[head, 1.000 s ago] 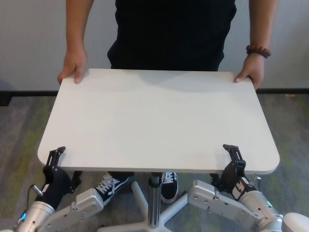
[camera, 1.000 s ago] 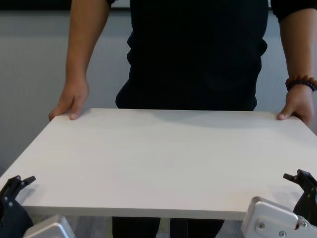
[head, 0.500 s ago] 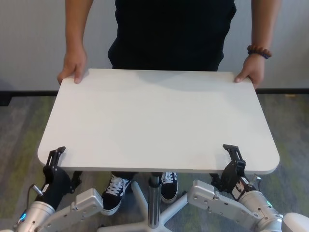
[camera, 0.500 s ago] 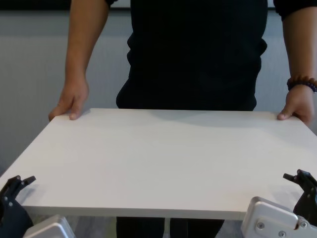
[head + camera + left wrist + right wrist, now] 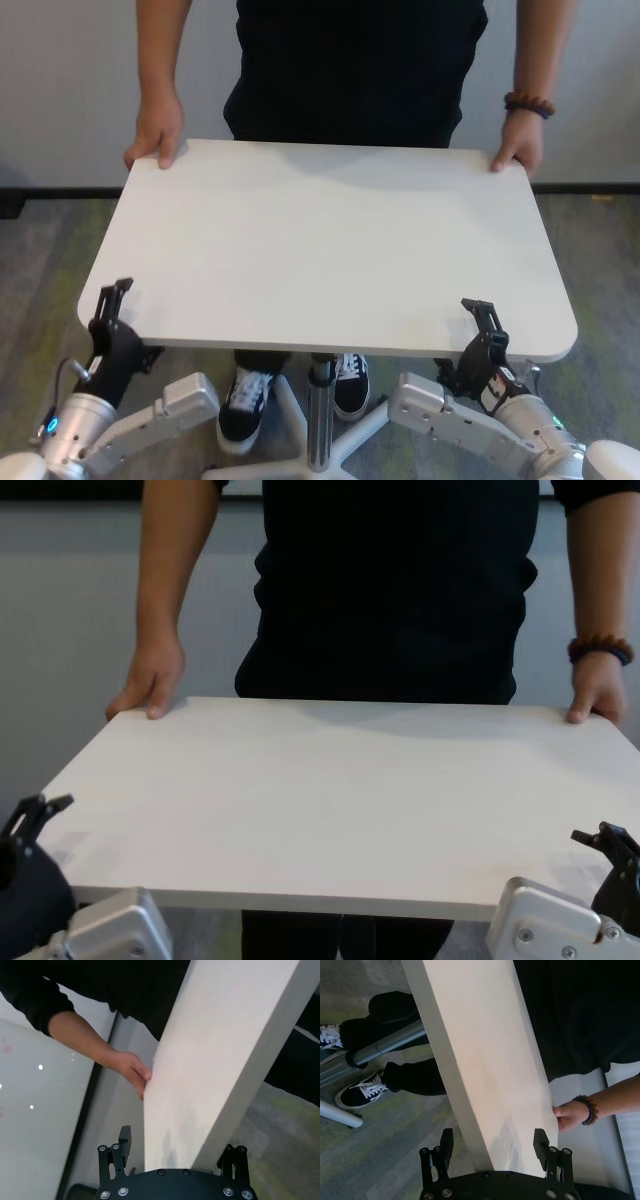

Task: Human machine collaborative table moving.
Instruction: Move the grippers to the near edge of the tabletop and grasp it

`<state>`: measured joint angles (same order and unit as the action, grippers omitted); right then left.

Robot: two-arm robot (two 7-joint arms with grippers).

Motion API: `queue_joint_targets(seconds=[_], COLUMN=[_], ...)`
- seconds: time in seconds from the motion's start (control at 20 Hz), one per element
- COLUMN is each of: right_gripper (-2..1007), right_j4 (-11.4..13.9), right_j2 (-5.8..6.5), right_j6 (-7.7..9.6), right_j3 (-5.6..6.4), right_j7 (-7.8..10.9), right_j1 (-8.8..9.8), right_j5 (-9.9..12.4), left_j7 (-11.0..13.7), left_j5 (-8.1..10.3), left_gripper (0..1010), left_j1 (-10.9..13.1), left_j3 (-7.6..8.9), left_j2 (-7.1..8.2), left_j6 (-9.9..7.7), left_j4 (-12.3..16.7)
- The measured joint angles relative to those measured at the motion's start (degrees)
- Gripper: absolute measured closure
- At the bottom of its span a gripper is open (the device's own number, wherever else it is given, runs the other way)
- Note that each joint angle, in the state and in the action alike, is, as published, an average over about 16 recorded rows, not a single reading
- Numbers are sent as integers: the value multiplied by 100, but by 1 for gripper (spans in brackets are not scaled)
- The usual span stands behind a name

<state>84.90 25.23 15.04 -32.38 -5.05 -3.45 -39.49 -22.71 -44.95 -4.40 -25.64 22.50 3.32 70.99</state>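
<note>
The table (image 5: 330,250), a white tabletop on a grey pole (image 5: 320,415), fills the middle of the head view. The human (image 5: 355,60) in a black top stands at the far side, one hand (image 5: 155,135) on each far corner, with a beaded bracelet (image 5: 528,103) on one wrist. My left gripper (image 5: 112,305) is at the near left corner and my right gripper (image 5: 483,318) at the near right. Both are open and straddle the near edge, one finger above the top and one below. The wrist views show the tabletop (image 5: 210,1060) (image 5: 490,1060) running between the fingers.
The table's star base (image 5: 355,440) spreads on grey-green carpet under the top. The human's black-and-white shoes (image 5: 245,405) stand beside the pole, close to my forearms. A pale wall (image 5: 60,90) with a dark skirting runs behind the human.
The table's left side has swung slightly to the right and away, and my left gripper has gone with it. The human's hands are still on the far corners. My right gripper has hardly moved.
</note>
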Motion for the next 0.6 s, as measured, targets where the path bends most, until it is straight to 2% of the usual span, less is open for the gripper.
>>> queue_joint_targets(seconds=[0.35,0.6], right_gripper=[4,4], right_j4=[0,0], right_j2=[0,0], right_j6=[2,3], right_j3=[-1,-1], right_j7=[0,0], right_j1=[0,0], right_j5=[0,0], left_j7=[-295,-385], left_j5=[-597,-909], left_gripper=[10,10], left_j1=[-163,-183], left_j3=[-119,-162], left_j2=[-70,-87], left_j6=[-205,-358], left_j4=[-177,-241])
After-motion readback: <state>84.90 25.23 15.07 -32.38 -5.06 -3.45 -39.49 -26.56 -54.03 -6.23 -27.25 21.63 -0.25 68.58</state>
